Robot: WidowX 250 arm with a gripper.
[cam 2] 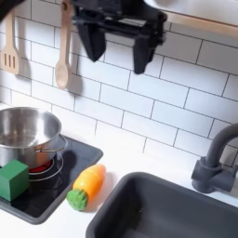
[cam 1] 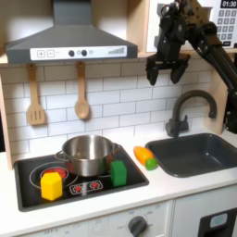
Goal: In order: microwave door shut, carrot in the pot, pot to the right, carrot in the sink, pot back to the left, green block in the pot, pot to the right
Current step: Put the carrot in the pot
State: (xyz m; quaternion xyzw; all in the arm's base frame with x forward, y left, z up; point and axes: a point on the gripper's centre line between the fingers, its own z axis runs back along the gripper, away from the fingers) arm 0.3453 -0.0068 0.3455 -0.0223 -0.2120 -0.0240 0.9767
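My gripper [cam 1: 167, 74] [cam 2: 117, 46] hangs open high over the counter, fingers pointing down, holding nothing, in front of the tiled wall. The microwave door is hidden behind my arm; beside the arm I see the keypad panel [cam 1: 227, 11]. The steel pot [cam 1: 88, 154] [cam 2: 22, 136] stands on the black stovetop [cam 1: 28, 174] with nothing visible inside. The green block [cam 1: 118, 171] [cam 2: 13, 178] stands upright by the pot's front right side in the first exterior view. The orange carrot [cam 1: 144, 155] [cam 2: 85, 186] lies on the white counter between stovetop and sink [cam 1: 196, 154] [cam 2: 167, 210].
A yellow block sits at the stovetop's front left in the first exterior view. The curved faucet [cam 1: 190, 111] [cam 2: 219, 160] rises behind the sink. A wooden spatula [cam 1: 35, 97] and spoon [cam 1: 81, 93] [cam 2: 62, 46] hang on the wall under the range hood [cam 1: 69, 42].
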